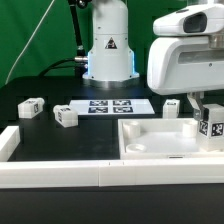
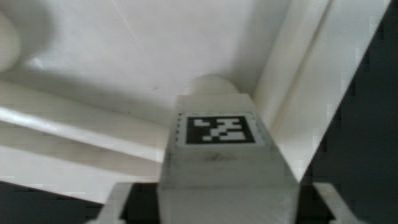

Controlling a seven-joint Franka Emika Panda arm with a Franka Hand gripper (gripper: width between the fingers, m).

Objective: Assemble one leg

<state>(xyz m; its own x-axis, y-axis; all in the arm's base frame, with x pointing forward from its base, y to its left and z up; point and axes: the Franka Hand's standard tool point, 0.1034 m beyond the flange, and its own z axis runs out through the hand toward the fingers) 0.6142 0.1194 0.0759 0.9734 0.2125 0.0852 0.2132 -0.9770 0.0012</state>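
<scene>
My gripper (image 1: 208, 115) is shut on a leg (image 1: 211, 127), a small white block with a black-and-white tag. It holds the leg upright over the large white tray (image 1: 150, 150), at the tray's corner on the exterior view's right. In the wrist view the leg (image 2: 222, 140) runs out from between the jaws of my gripper (image 2: 221, 206). Its tagged end points at the tray's white surface (image 2: 125, 50) beside a raised rim. Whether the leg's tip touches the tray is hidden.
Three loose legs lie on the black table: one (image 1: 30, 106) at the exterior view's left, one (image 1: 66, 117) near it, one (image 1: 172, 105) behind the tray. The marker board (image 1: 112, 107) lies before the robot base. A white barrier (image 1: 50, 172) runs along the front.
</scene>
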